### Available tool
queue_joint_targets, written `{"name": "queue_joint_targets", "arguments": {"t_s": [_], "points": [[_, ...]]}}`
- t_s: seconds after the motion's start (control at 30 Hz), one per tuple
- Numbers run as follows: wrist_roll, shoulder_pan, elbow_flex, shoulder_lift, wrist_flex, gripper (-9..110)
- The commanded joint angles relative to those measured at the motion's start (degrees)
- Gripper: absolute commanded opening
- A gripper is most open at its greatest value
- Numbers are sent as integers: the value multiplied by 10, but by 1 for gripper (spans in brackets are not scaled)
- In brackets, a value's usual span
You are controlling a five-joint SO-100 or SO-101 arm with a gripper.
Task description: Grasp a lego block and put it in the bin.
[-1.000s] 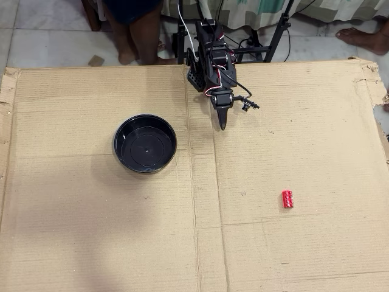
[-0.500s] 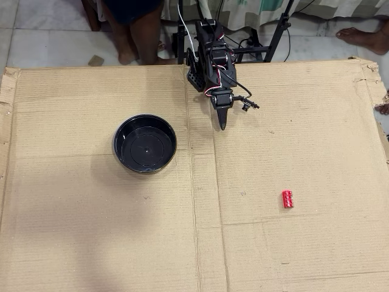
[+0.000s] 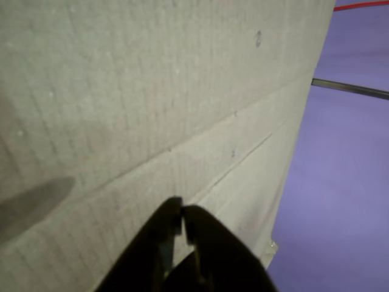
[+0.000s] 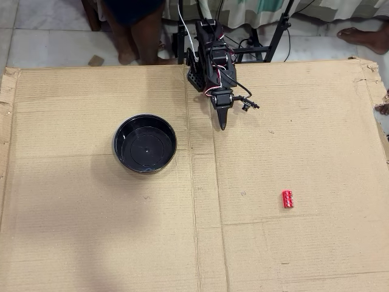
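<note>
One lego block lies untouched, well apart from the bin; the end effector, pressed together and empty, must reach it first.

Overhead view: looked straight down from high above the cardboard-covered desk. Wrist view: rode low and close behind the gripper, sharing only that cardboard.

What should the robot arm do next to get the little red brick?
Probably swing toward the red brick and open up. In the overhead view the gripper sits shut near the arm's base, far from the brick, and the black bowl is empty. The wrist view shows bare cardboard and a purple area beyond its edge.
</note>
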State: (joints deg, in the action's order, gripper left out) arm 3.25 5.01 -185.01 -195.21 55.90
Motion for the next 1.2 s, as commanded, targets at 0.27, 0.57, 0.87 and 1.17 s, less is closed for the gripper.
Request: {"name": "queue_joint_targets", "arguments": {"t_s": [0.27, 0.57, 0.87, 1.17], "points": [[3, -4, -7, -9, -11, 0], [-5, -4, -7, -9, -11, 1], [-27, 5, -7, -7, -11, 1], [-126, 50, -4, -4, -11, 1]]}}
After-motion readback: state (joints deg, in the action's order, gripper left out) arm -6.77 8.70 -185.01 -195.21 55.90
